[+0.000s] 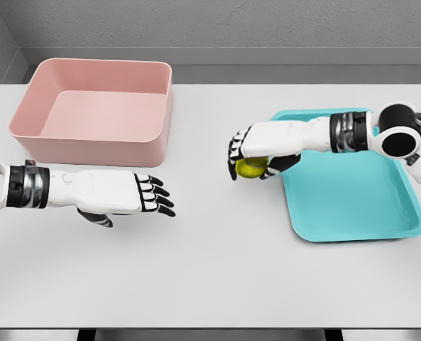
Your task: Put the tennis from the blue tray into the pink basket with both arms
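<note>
The left hand point(150, 195) is nearest, low over the table point(217, 277) in front of the basket point(96, 110), just off its front-right corner. Its fingers are stretched out flat and relaxed, thumb hanging under the palm, and it holds nothing. It looks placed to receive, palm side not yet turned up.

Further in, to the right of the basket and well apart from it, the right hand point(256, 153) is curled over the ball point(252, 168). The fingers wrap the top and far side, the yellow-green lower half showing below them. The ball is past the tray's point(352, 213) left edge, over bare table between tray and basket. Whether it is lifted clear of the table I cannot tell from this view.

The step in hand looks like the handover. To do it well, the right hand should carry the ball toward the basket's front-right corner with its grip kept closed, while the left hand rolls palm up and cups beneath it. The right fingers should let go only once the left fingers have closed round the ball; a round ball slips out of a half-formed grasp easily. Then the left hand lifts over the basket's front wall and releases low inside, so the ball does not bounce out.
</note>
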{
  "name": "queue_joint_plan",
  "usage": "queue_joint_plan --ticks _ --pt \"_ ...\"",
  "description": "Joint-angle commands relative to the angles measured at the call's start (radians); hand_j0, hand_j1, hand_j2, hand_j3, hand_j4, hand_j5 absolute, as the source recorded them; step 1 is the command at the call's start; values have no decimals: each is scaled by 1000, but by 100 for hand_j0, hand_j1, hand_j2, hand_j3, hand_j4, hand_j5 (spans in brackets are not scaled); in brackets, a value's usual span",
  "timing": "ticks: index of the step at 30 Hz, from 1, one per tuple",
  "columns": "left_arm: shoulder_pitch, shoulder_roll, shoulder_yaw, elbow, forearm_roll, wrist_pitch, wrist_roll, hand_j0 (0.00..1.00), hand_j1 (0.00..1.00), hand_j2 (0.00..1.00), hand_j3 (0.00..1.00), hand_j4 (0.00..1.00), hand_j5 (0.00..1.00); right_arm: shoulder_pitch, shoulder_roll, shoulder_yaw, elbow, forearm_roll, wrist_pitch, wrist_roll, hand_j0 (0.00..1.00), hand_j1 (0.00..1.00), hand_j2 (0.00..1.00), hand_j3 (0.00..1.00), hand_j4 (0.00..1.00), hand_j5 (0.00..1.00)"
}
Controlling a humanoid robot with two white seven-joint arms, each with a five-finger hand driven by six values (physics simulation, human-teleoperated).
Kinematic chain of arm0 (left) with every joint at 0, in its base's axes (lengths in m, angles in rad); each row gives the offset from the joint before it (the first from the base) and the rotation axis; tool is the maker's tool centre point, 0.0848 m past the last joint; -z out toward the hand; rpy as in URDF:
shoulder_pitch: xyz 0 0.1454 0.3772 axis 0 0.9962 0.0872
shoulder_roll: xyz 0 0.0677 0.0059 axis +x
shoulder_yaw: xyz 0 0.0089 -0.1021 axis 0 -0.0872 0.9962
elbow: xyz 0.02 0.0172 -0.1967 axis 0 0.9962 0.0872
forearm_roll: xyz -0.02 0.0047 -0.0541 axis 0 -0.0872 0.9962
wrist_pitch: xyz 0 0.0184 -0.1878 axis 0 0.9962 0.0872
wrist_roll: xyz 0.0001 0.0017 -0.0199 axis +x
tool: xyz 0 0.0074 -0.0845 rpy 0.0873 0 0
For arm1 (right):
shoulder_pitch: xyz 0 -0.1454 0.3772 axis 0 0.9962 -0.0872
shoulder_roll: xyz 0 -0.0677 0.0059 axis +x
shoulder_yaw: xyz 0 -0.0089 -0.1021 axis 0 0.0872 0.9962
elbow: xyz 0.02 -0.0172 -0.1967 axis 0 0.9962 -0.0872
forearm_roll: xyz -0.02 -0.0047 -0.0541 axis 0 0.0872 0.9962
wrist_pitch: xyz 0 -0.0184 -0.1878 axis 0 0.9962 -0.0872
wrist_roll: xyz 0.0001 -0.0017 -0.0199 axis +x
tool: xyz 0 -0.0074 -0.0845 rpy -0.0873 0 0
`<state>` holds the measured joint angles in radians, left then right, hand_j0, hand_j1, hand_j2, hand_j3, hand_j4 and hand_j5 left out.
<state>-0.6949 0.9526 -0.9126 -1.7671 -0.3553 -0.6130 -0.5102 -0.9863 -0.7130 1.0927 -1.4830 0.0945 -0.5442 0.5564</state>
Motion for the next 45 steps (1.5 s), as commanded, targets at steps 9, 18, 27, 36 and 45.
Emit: queue_joint_plan --ticks 9,18,27,36,45 --pt "-2 9 1 0 7 2 6 100 100 100 100 100 100 2 101 27 -10 -9 6 -3 48 48 48 48 48 48" --pt "9 83 14 0 10 2 7 100 100 100 100 100 100 5 145 64 -3 -9 15 -3 48 48 48 48 48 48" --pt "6 87 12 2 15 2 7 100 100 100 100 100 100 2 221 101 35 -9 33 -3 48 48 48 48 48 48" --pt "11 141 15 2 13 2 7 100 100 100 100 100 100 2 273 147 87 -4 40 -3 48 48 48 48 48 48" --pt "11 143 17 2 15 2 7 100 100 100 100 100 100 0 294 165 118 -4 40 -4 48 48 48 48 48 48"
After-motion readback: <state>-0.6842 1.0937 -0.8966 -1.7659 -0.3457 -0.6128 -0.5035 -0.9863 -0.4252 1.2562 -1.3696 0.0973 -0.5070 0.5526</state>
